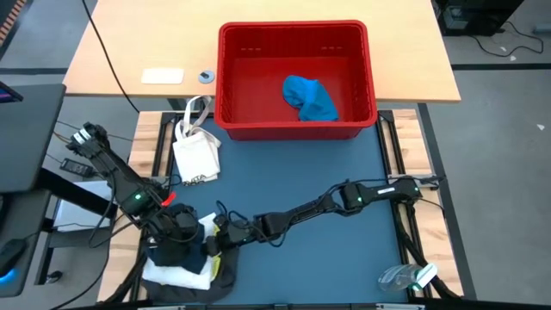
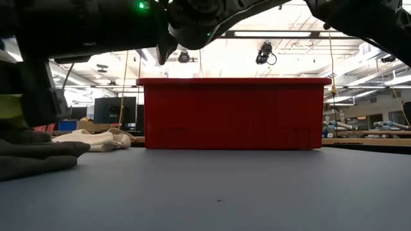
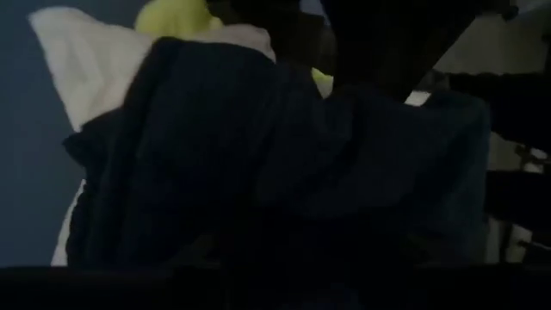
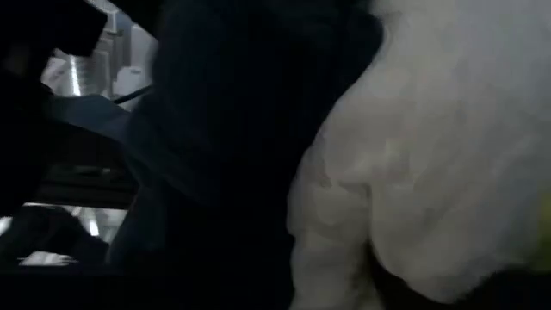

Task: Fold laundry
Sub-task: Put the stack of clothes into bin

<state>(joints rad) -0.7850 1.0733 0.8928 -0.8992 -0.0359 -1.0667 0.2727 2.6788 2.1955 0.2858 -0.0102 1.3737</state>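
High view: the left tool (image 1: 185, 234) sits over the laundry pile (image 1: 185, 269) at the worktop's (image 1: 327, 172) near-left corner; its opening and hold cannot be told. The right tool (image 1: 222, 237) is alongside, likewise unclear. Recommended: pinch one layer only, lift slowly. A small blue piece (image 1: 310, 99) lies in the red basket (image 1: 232, 73).

Both arms low, pincers close together.
Left pincer (image 1: 185, 244) points down; right pincer (image 1: 215, 241) reaches across from an outstretched arm.

White cloth (image 1: 176, 274), navy garment (image 1: 176, 250) and yellow shirt (image 1: 213, 263) lie heaped together; blue piece (image 1: 310, 98) crumpled apart.
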